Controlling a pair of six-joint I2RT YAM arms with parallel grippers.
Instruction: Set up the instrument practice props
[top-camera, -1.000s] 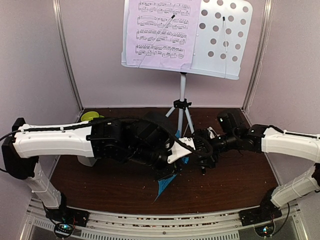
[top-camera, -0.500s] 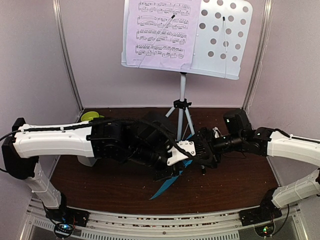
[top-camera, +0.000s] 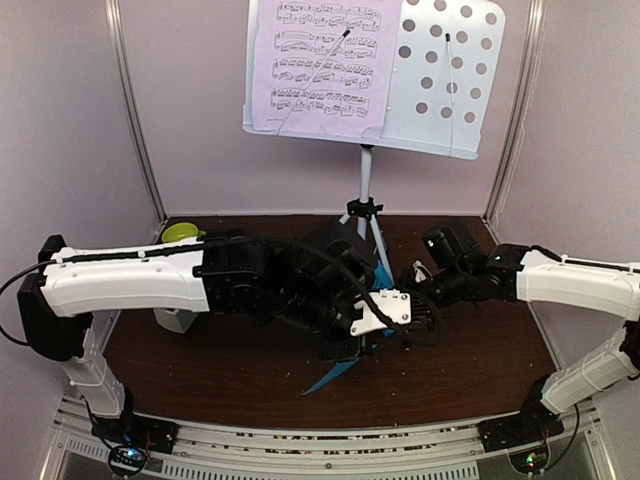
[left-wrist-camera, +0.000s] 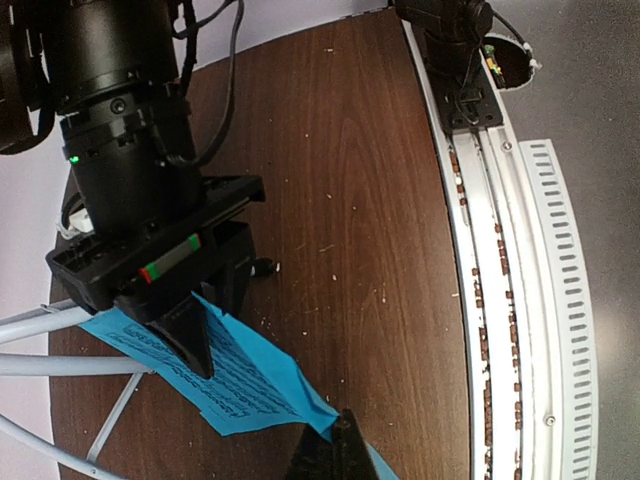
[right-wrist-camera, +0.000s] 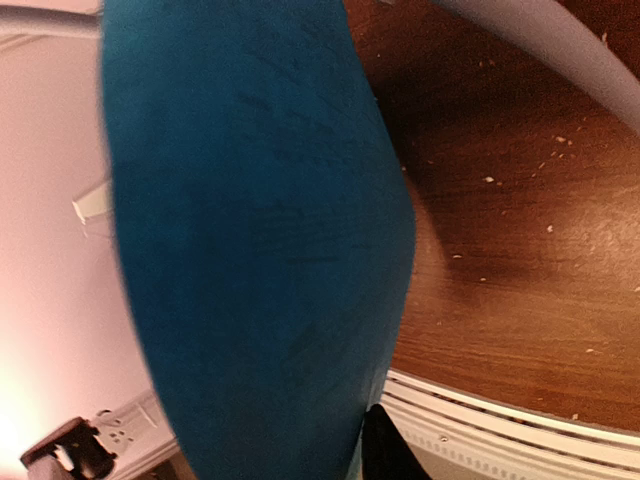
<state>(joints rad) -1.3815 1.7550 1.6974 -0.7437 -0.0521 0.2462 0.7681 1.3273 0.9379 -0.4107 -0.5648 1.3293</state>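
**Desk:** What do you have, left to right?

**Operator:** I take the tripod (top-camera: 365, 212) as my mark. It carries the music stand (top-camera: 450, 85), and the lilac page (top-camera: 320, 65) sits on the left half of the stand under a thin wire arm. Well to the left of the tripod, towards the back wall, I see a lime-green bowl (top-camera: 180, 232) on the surface (top-camera: 200, 365).

**Desk:** And your left arm?

**Operator:** It reaches across in front of the tripod. My left end effector (left-wrist-camera: 340, 448) is just in front of the tripod's legs, with its fingers drawn narrow and pinching the near edge of the cyan page (left-wrist-camera: 240, 385).

**Desk:** Where does that page lie?

**Operator:** It slants from the tripod's legs towards me, printed side up. I cannot tell how much of it rests on the surface.

**Desk:** Right side?

**Operator:** My right end effector (left-wrist-camera: 190, 348) comes in from the right of the tripod, and its tip meets the cyan page just beside the legs. I cannot tell whether its fingers are clamped on the sheet or only touching it. The right wrist view is mostly a blur of blue paper.
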